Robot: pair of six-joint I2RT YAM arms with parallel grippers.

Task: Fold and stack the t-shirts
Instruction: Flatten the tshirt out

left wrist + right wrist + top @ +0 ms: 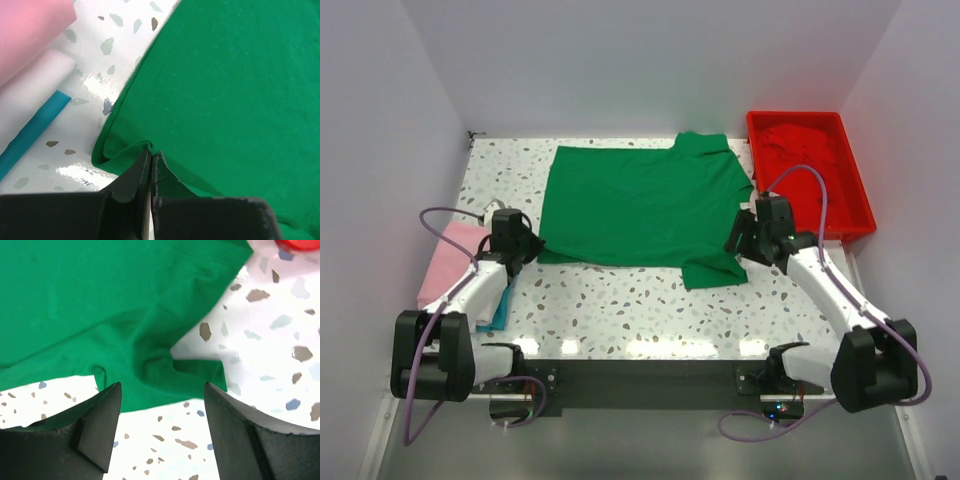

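While the left claw [151,152] clamps the green t-shirt [640,205], the right claw [162,392] gapes wide above it.

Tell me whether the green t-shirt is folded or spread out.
Spread out. The green t-shirt lies flat on the table, sleeves out; the left claw pinches one corner.

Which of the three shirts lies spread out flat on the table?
The green t-shirt, in the middle. The pink one lies folded at the left edge; the red one is inside the tray.
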